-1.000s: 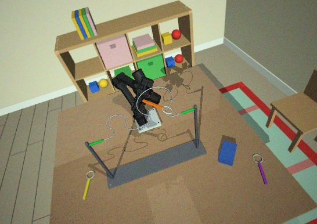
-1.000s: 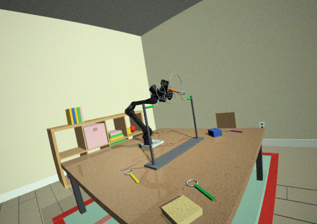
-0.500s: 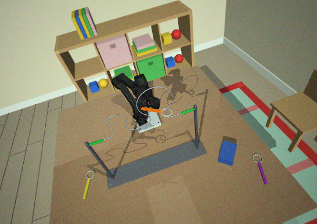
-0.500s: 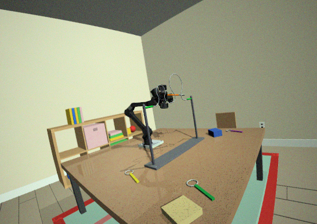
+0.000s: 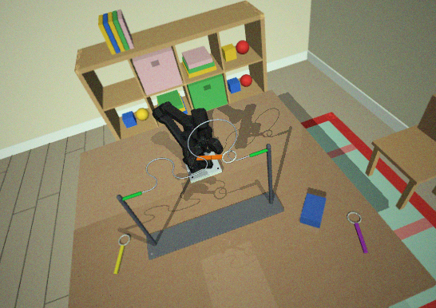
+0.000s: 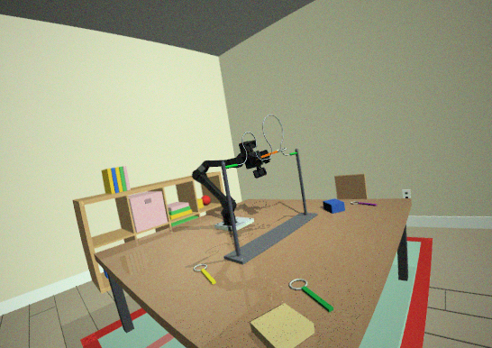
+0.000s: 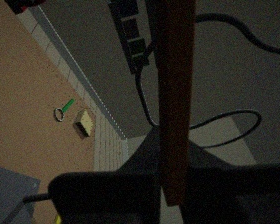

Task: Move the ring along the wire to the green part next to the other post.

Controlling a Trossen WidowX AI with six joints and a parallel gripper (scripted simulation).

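Note:
The orange handle is held by my gripper, which is shut on it. The white ring at its end is around the thin grey wire, low beside the tall loop and short of the green part at the right post. Whether the ring touches the wire is too small to tell. The other green part is at the left post. The ring is not clear in the wrist view.
The dark base plate joins the posts. A blue block and purple-handled ring tool lie right of it; a yellow-handled one lies left. A green-handled tool and yellowish block lie nearer in the exterior view. Wire bends surround the arm.

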